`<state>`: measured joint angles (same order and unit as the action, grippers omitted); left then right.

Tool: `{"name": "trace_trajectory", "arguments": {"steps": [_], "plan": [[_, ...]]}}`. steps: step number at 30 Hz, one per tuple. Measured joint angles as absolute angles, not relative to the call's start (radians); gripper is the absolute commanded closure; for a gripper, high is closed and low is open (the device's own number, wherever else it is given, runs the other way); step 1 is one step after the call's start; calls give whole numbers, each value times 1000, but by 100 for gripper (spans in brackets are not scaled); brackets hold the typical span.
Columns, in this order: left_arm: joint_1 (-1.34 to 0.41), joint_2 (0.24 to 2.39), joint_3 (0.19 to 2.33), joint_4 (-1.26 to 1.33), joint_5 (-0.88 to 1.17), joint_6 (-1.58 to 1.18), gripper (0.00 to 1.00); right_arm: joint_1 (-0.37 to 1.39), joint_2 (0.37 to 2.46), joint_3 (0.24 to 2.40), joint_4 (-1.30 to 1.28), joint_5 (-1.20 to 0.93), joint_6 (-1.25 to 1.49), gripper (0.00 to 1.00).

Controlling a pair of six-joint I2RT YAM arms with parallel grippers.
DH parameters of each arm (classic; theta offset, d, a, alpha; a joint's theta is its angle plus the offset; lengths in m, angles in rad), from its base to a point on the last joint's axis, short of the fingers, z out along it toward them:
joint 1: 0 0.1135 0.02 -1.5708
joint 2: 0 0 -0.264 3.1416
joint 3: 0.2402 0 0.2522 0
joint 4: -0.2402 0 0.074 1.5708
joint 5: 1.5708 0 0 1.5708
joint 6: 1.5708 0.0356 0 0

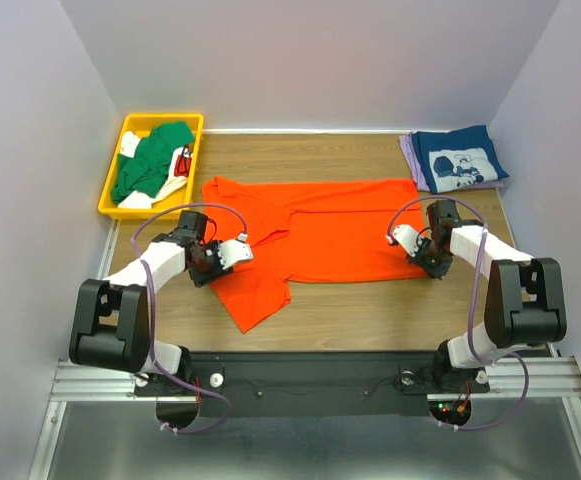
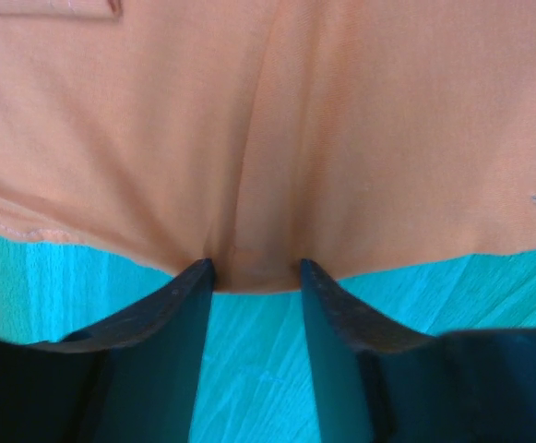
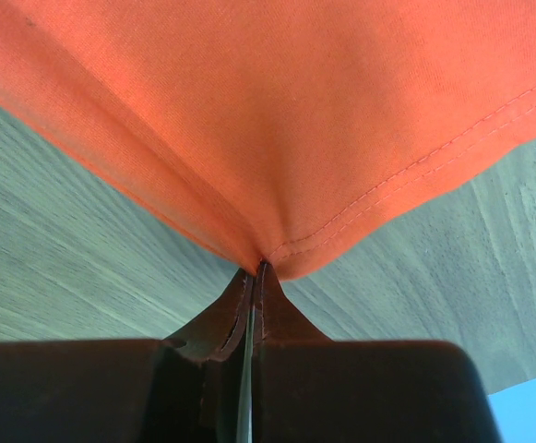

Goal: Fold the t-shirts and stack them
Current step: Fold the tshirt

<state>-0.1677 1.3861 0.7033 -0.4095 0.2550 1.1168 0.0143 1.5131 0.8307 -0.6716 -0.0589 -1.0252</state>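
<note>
pinching is seen at the right gripper (image 3: 256,269), shut on the hem of the orange t-shirt (image 1: 320,235), spread on the table (image 1: 370,310). and the left?
left gripper (image 2: 256,272) jaws are held narrowly apart, the near edge between them. a firm bite should be taken first, then both sides lifted evenly so the fold is kept square.

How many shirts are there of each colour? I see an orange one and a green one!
orange shirt: 1
navy shirt: 1
lavender shirt: 1, under the navy one
green shirt: 1, in the yellow bin
Total: 4 shirts
The white cloth in the bin is too bunched up to tell.
</note>
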Motion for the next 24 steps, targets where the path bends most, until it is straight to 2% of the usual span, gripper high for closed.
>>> {"name": "trace_trajectory", "arguments": {"steps": [1,3,4,6,18,24], "plan": [[-167,1394,708,-412,260,1117,70,14,1513,831,-672,-59,-1025,99],[-167,1406,718,-416,265,1111,82,14,1513,831,-672,-59,-1025,99],[-167,1411,720,-414,270,1119,91,14,1513,831,-672,-59,-1025,99],[-166,1417,723,-420,281,1126,100,14,1511,831,-673,-59,-1026,99],[-154,1236,712,-576,325,1149,100,-2,1343,831,-750,-74,-1055,100],[-121,1256,751,-653,369,1159,100,-22,1382,910,-801,-93,-1060,99]]}}
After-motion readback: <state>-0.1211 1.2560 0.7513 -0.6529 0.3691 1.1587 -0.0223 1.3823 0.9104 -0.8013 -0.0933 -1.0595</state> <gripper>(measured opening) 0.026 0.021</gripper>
